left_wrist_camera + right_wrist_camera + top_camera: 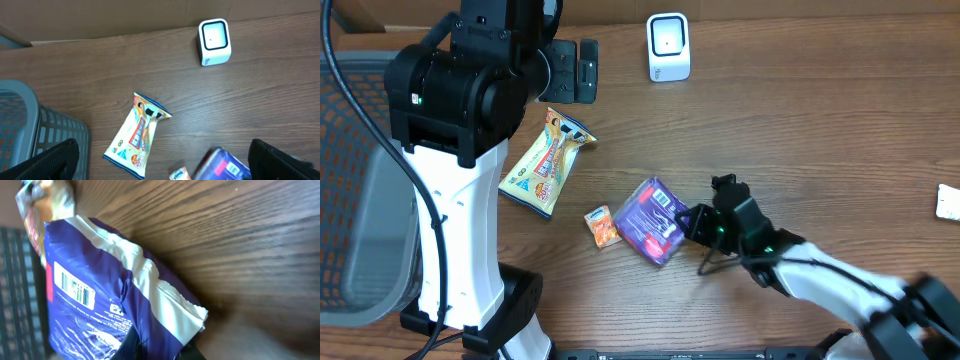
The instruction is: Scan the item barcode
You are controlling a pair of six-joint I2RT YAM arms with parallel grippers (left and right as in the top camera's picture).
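The right tool (695, 222) is clenched on the right edge of the purple packet (653, 222), which lies barcode-up on the bench (840, 130), the white scanner (668, 47) well apart toward the far edge.

Black right gripper (692, 222) closed on right edge of purple foil packet (655, 220), small orange sachet (602, 226) just left, white box scanner (668, 47) far behind

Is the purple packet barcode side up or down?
Up: the purple plastic packet shows its white barcode patch to the overhead camera.
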